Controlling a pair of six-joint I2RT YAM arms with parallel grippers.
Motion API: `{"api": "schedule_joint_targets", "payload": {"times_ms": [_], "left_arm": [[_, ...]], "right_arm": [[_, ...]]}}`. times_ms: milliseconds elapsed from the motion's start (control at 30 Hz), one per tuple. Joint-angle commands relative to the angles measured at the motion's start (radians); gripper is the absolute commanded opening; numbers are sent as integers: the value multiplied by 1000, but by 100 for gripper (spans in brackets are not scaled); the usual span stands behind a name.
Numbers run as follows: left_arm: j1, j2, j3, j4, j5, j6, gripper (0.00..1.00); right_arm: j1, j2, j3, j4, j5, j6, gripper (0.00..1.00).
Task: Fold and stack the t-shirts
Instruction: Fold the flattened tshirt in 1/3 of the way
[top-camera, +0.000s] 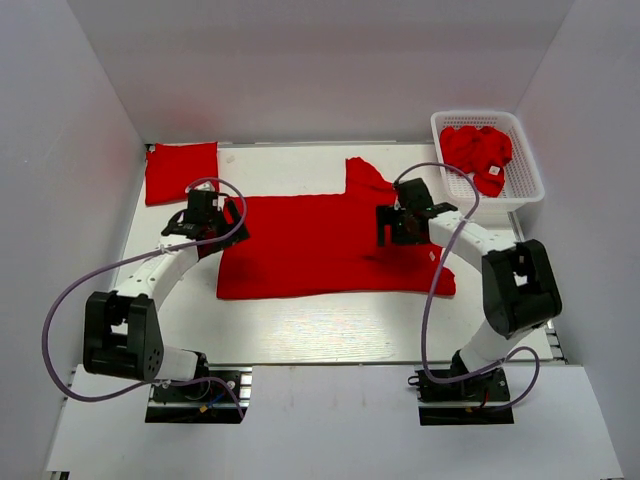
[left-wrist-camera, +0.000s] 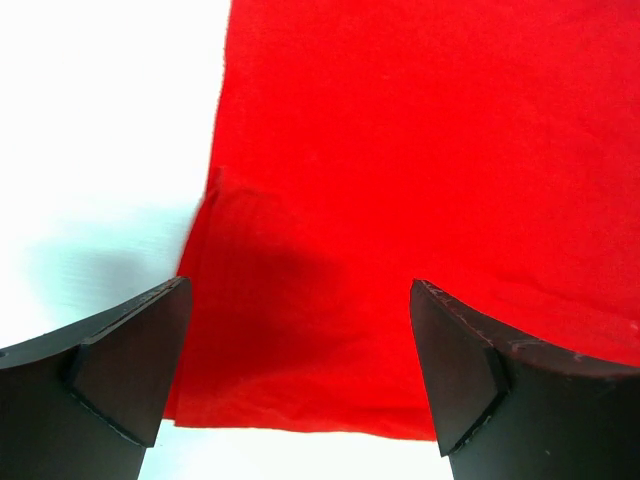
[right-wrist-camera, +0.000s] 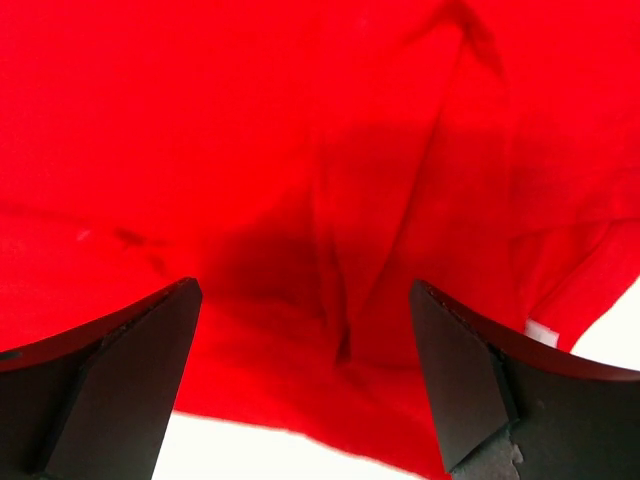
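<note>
A red t-shirt (top-camera: 320, 245) lies spread flat across the middle of the white table (top-camera: 330, 330), one sleeve pointing to the back. My left gripper (top-camera: 222, 222) is open above its left edge; the left wrist view shows the red cloth (left-wrist-camera: 400, 180) and its hem between my open fingers (left-wrist-camera: 130, 360). My right gripper (top-camera: 393, 225) is open above the shirt's right part; the right wrist view shows creased cloth (right-wrist-camera: 330, 200) and a bit of white tag (right-wrist-camera: 542, 334). A folded red t-shirt (top-camera: 181, 172) lies at the back left. More red t-shirts (top-camera: 478, 152) lie crumpled in the basket.
A white plastic mesh basket (top-camera: 527, 170) stands at the back right corner. White walls close in the table on the left, back and right. The arm bases sit at the near edge.
</note>
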Motion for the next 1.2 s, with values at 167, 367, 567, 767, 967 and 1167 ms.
{"api": "schedule_joint_targets", "payload": {"times_ms": [167,367,567,767,967,1167], "left_arm": [[4,50,34,-8,-39,22,100],[4,107,34,-8,-30,22,100],[4,134,34,11,2,22,100],[4,144,34,20,20,22,100],[4,153,34,20,30,40,100],[4,176,43,11,62,50,100]], "right_arm": [[21,131,117,-82,221,60,82],[26,166,147,-106,260,106,36],[29,124,130,-53,223,105,0],[26,114,133,9,16,134,0],[18,156,195,55,-18,255,0],[11,218,217,124,-44,456,5]]}}
